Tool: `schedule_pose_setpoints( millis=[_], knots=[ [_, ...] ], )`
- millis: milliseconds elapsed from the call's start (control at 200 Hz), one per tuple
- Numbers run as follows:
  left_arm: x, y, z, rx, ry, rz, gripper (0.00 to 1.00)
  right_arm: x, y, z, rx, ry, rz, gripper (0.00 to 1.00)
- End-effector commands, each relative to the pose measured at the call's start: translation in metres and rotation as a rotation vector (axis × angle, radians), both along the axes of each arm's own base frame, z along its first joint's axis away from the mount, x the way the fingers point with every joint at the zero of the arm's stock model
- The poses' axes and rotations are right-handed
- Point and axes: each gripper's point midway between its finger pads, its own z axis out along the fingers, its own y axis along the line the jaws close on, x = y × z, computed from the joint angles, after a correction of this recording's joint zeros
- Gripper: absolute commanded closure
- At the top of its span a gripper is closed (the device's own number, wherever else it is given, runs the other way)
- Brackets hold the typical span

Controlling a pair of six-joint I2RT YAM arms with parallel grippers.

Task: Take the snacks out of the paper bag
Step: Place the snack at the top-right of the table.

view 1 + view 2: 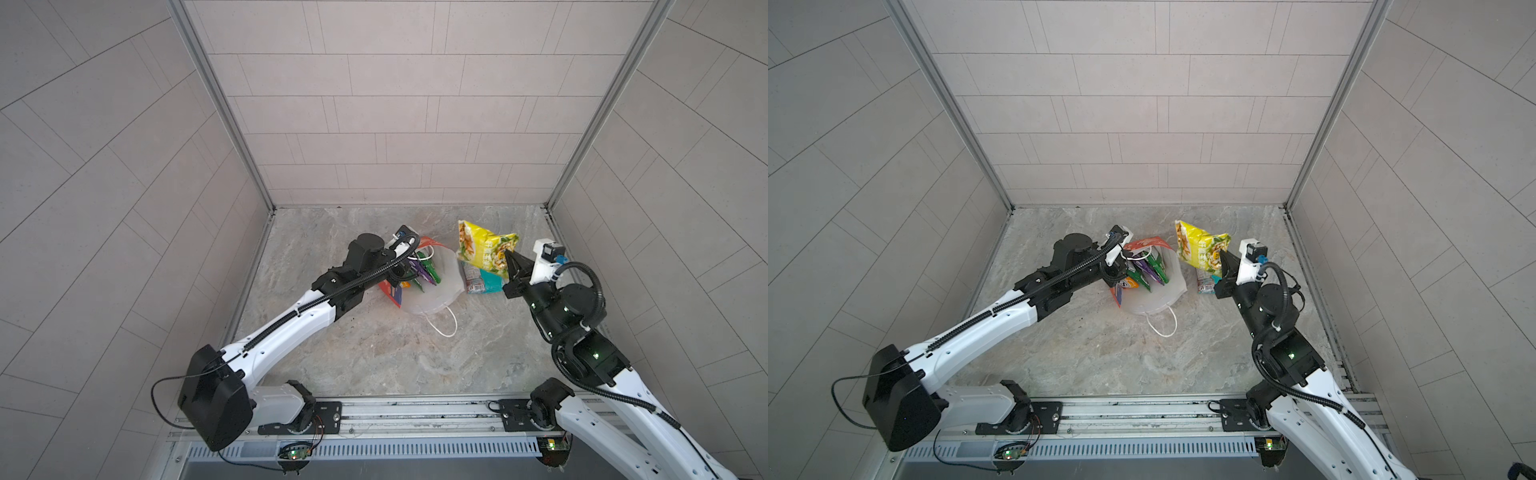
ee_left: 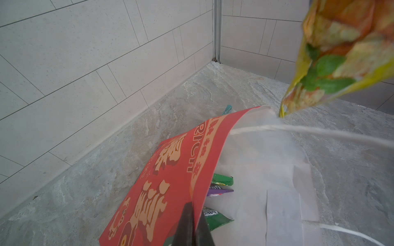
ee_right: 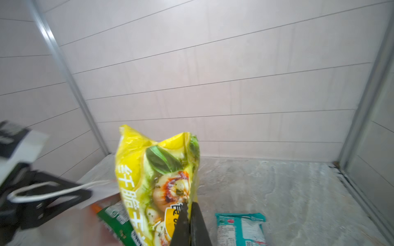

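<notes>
In both top views the bag [image 1: 444, 286] lies open with green and purple packets [image 1: 424, 270] inside. A teal packet [image 1: 486, 284] lies just outside the bag, and the yellow packet [image 1: 484, 247] is raised above the teal one, beside the bag. Only the left wrist view shows the left gripper [image 2: 191, 221] pinched tight on the bag's red edge. Only the right wrist view shows up close the right gripper [image 3: 188, 215] clamped on the yellow packet's lower corner, clear of the bag.
</notes>
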Motion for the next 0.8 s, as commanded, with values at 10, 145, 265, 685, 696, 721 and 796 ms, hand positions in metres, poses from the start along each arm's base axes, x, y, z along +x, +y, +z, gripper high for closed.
schedule_pose_setpoints(
  millis=[10, 145, 265, 685, 696, 721, 796],
  knots=[
    [0.0, -0.002, 0.013, -0.045, -0.035, -0.004, 1.0, 0.039, -0.041, -0.002, 0.344, 0.016, -0.069, 1.0],
    [-0.001, -0.003, 0.014, -0.055, -0.036, -0.008, 1.0, 0.071, -0.102, -0.032, 0.502, 0.051, -0.26, 1.0],
    [-0.001, -0.004, 0.014, -0.057, -0.032, -0.009, 1.0, 0.07, -0.145, -0.058, 0.509, 0.09, -0.479, 1.0],
    [0.0, -0.004, 0.016, -0.061, -0.026, -0.007, 1.0, 0.113, -0.162, -0.145, 0.69, 0.291, -0.463, 1.0],
    [-0.001, -0.004, 0.016, -0.06, -0.027, -0.007, 1.0, 0.114, -0.161, -0.146, 0.694, 0.291, -0.456, 1.0],
    [0.0, -0.004, 0.016, -0.062, -0.031, -0.005, 1.0, 0.116, -0.16, -0.149, 0.699, 0.294, -0.446, 1.0],
    [-0.001, -0.003, 0.017, -0.065, -0.035, -0.005, 1.0, 0.114, -0.16, -0.167, 0.708, 0.332, -0.467, 1.0]
  ],
)
